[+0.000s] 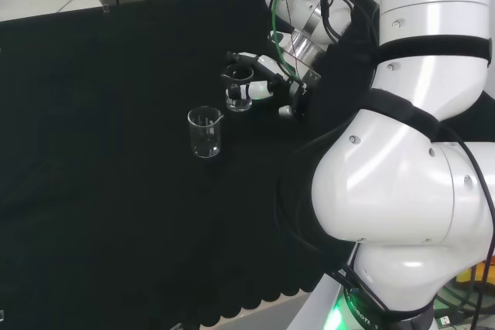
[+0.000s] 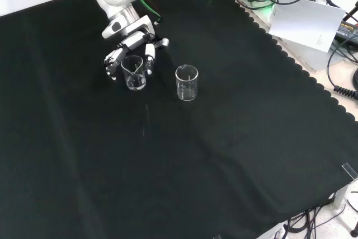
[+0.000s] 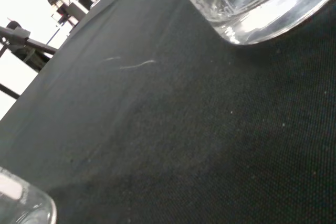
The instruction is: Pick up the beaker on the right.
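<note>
Hand curls its fingers round the small beaker, which stands upright on the bench. Second beaker stands just beside, apart, at front view right. Black cloth lies open toward the scalloped edge.

My arm is glossy white, its rounded links split by black bands and dotted with small screws. Behind the black-and-white hand, green and black cables run along the wrist. A green light glows at what looks like the base.
</note>
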Action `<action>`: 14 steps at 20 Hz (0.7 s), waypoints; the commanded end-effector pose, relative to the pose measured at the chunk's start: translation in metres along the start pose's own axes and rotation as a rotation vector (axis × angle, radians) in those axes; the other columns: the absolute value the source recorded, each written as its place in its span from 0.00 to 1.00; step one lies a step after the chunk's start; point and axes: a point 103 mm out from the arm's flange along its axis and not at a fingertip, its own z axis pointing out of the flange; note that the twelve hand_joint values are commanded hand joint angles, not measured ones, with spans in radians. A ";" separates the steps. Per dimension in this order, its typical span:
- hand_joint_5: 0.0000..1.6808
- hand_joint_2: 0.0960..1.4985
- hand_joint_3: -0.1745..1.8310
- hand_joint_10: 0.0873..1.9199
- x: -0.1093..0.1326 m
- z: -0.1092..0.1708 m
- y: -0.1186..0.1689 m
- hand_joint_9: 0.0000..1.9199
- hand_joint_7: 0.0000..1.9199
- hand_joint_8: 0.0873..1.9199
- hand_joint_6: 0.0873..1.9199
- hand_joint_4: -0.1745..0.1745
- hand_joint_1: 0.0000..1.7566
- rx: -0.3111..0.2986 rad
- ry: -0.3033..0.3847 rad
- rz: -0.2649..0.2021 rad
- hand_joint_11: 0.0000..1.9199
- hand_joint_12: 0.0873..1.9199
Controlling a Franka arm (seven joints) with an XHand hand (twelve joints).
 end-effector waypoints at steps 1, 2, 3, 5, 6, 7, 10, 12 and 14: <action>0.29 0.56 0.00 0.25 0.000 0.002 0.001 0.29 0.19 0.34 0.16 0.36 0.45 -0.024 0.001 0.024 0.08 0.70; 0.27 0.57 0.00 0.25 0.000 0.002 0.001 0.29 0.19 0.34 0.24 0.36 0.45 -0.028 0.005 0.026 0.08 0.70; 0.25 0.57 0.00 0.25 -0.001 0.003 0.001 0.30 0.20 0.34 0.31 0.36 0.45 -0.031 0.010 0.029 0.09 0.70; 0.23 0.57 0.00 0.25 -0.001 0.005 0.001 0.31 0.20 0.34 0.39 0.36 0.46 -0.036 0.018 0.032 0.09 0.70; 0.22 0.57 0.00 0.25 -0.001 0.005 0.002 0.31 0.21 0.35 0.40 0.36 0.46 -0.038 0.022 0.033 0.10 0.70; 0.22 0.57 0.00 0.25 -0.002 0.006 0.001 0.31 0.21 0.35 0.41 0.36 0.46 -0.041 0.026 0.034 0.10 0.70; 0.22 0.57 0.00 0.25 -0.002 0.008 0.001 0.32 0.21 0.35 0.42 0.36 0.46 -0.042 0.032 0.038 0.10 0.70; 0.21 0.57 0.00 0.25 -0.003 0.008 0.001 0.32 0.20 0.35 0.42 0.35 0.46 -0.041 0.035 0.041 0.10 0.70; 0.20 0.57 0.00 0.25 -0.003 0.008 0.001 0.31 0.20 0.35 0.42 0.34 0.46 -0.040 0.035 0.042 0.10 0.70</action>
